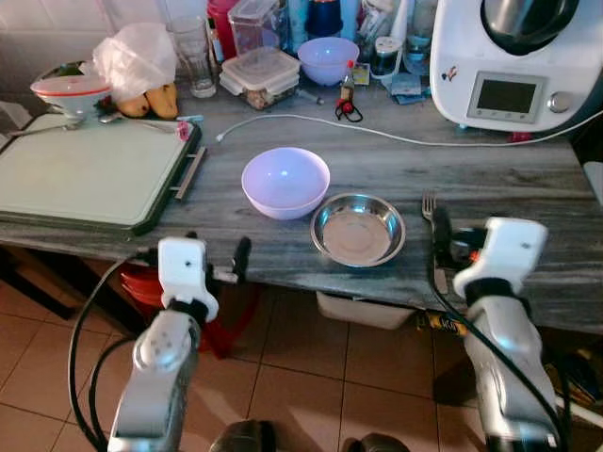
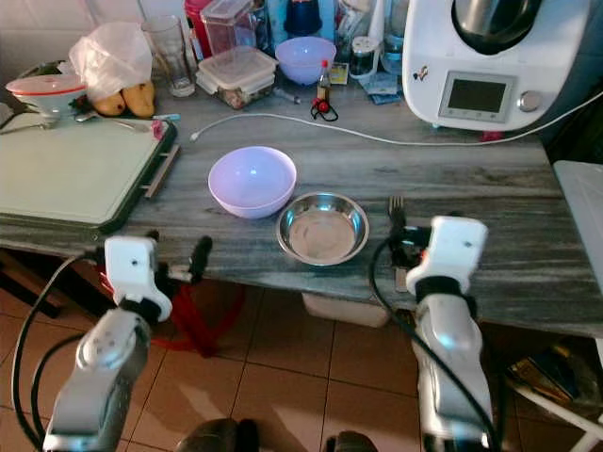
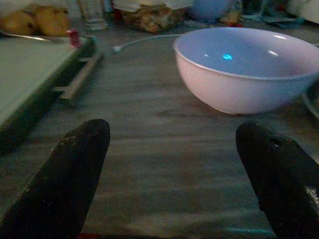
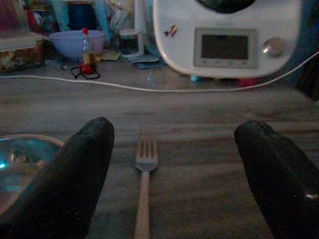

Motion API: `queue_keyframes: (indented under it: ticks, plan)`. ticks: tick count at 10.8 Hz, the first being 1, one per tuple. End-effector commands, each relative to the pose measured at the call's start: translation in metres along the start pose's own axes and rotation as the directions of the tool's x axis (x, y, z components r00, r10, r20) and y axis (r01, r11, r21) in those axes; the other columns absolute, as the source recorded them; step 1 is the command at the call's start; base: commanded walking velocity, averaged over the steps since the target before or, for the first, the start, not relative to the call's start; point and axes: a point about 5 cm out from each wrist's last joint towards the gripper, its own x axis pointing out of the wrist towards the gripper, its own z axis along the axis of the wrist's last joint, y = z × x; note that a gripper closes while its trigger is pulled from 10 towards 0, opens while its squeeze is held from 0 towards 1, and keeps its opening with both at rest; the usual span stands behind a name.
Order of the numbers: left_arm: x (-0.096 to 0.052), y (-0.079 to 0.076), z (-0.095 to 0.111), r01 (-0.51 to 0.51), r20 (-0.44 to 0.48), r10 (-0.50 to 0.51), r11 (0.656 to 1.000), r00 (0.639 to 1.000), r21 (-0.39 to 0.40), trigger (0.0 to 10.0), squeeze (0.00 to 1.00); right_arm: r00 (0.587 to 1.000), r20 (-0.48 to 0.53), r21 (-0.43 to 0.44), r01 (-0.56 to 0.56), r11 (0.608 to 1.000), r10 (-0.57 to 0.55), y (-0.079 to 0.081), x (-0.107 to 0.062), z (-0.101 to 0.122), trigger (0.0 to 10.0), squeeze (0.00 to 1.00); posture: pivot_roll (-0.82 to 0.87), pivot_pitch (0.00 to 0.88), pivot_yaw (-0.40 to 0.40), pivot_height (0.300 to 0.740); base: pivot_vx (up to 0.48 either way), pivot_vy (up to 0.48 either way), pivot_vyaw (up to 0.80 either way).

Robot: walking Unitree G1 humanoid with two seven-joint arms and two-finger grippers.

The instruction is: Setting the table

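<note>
On the table (image 1: 490,174), two bowls (image 1: 285,182), one fork (image 4: 145,169)

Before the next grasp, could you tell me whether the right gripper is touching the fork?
Apart: in the right wrist view the fork lies on the table between the right gripper's open fingers, clear of both.

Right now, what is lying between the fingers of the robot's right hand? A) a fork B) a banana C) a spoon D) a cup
A: the right wrist view shows a fork flat on the table, between the open fingers of the right hand, beside the metal bowl.
</note>
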Motion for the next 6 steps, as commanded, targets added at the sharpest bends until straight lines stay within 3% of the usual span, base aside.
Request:
queue_keyframes:
  ticks: [1, 2, 4, 6]
  plan:
    - [0.001, 0.006, -0.002, -0.028, -0.007, 0.028, 1.0, 1.0, 0.003, 10.0, 0.0, 1.0, -0.023, -0.022, 0.015, 1.0, -0.015, 0.0, -0.006, -0.003, 10.0, 0.33, -0.02, 0.013, 0.062, 0.74, 0.0, 0.0, 0.0]
    - [0.002, 0.007, -0.003, -0.028, -0.007, 0.028, 1.0, 1.0, 0.006, 10.0, 0.0, 0.999, -0.043, -0.028, 0.008, 1.0, -0.009, 0.0, -0.012, -0.007, 10.0, 0.0, -0.03, 0.009, 0.063, 0.74, 0.0, 0.0, 0.0]
    - [0.005, 0.003, -0.003, -0.024, -0.004, 0.024, 1.0, 1.0, -0.005, 10.0, 0.0, 0.999, -0.054, -0.041, -0.009, 0.999, 0.007, 0.001, -0.013, -0.009, 10.0, 0.0, -0.03, 0.0, 0.06, 0.74, 0.0, 0.0, 0.0]
    - [0.006, 0.001, -0.005, -0.025, -0.006, 0.025, 1.0, 1.0, -0.012, 10.0, 0.0, 0.997, -0.048, -0.011, -0.064, 0.998, 0.063, 0.014, -0.005, -0.004, 10.0, 0.0, -0.02, 0.0, 0.053, 0.74, 0.0, 0.0, 0.0]
